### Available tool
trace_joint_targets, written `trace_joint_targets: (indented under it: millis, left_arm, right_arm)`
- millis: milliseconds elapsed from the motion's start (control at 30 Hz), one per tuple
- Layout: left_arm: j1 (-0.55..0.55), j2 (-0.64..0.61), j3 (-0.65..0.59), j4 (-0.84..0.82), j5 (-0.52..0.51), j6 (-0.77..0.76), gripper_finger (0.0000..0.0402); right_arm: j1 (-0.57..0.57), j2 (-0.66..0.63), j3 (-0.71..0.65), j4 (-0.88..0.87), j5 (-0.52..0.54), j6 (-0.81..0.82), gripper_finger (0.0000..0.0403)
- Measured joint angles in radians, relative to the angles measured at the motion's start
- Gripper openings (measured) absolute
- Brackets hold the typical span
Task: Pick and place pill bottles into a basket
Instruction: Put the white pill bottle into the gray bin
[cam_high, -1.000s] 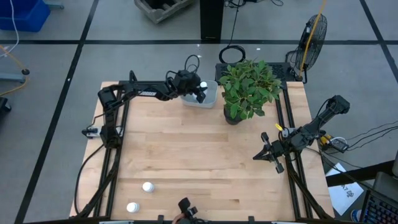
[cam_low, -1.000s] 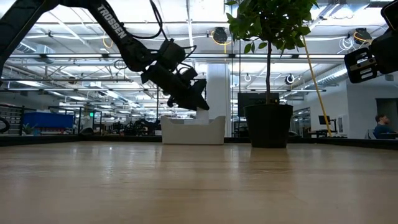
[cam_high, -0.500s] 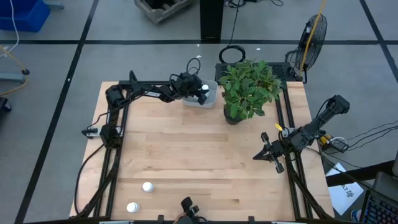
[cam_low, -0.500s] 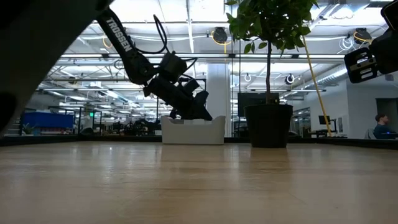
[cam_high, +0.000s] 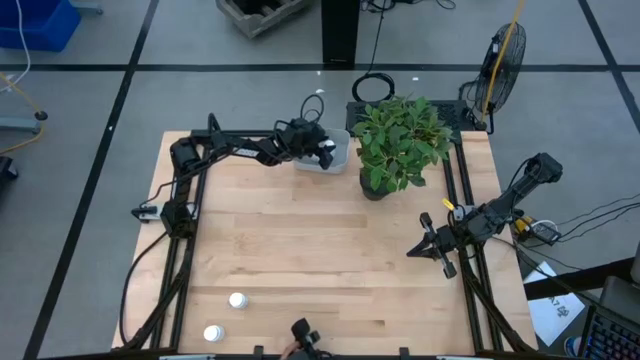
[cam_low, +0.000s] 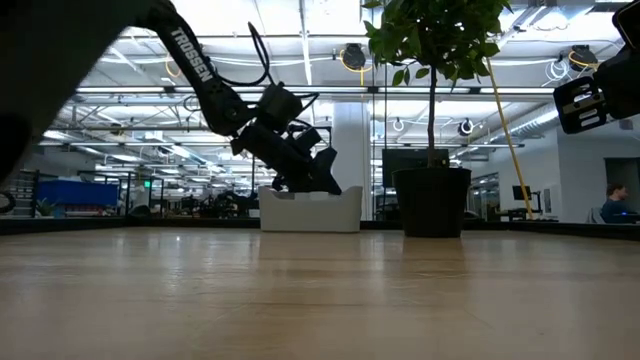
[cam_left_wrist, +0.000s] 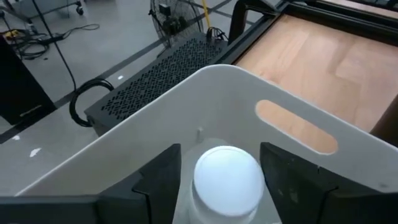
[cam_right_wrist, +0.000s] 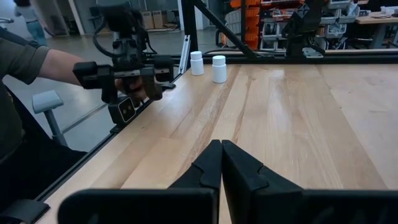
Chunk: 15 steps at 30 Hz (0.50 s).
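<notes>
Since 1 second ago the left pincer (cam_high: 322, 153) has dipped into the basket (cam_high: 338, 160); fingers (cam_left_wrist: 158, 180) now closing around 1 pill bottle (cam_left_wrist: 226, 180). Right pincer (cam_right_wrist: 221, 160) pressed together, idle; 2 bottles (cam_high: 237, 300) far from both.

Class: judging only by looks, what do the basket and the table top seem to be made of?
Basket: probably plastic, matte pale white; smooth moulded walls with a cut-out handle slot. Table top: seemingly wood, light and lightly glossy; parallel plank seams and grain show.
</notes>
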Motion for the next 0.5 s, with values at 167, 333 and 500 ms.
trace_joint_targets:
  millis: [167, 333, 500]
  left_arm:
    - [-0.013, -0.046, 0.0, 0.0, -0.001, 0.019, 0.02]
    - [-0.036, -0.121, 0.0, -0.04, 0.006, 0.032, 0.0182]
    - [-0.104, -0.241, 0.0, -0.228, 0.043, 0.044, 0.018]
  right_arm:
    - [0.0, 0.0, 0.0, 0.0, 0.0, 0.0, 0.0004]
    - [0.0, 0.0, 0.0, 0.0, 0.0, 0.0, 0.0004]
    - [0.0, 0.0, 0.0, 0.0, 0.0, 0.0, 0.0004]
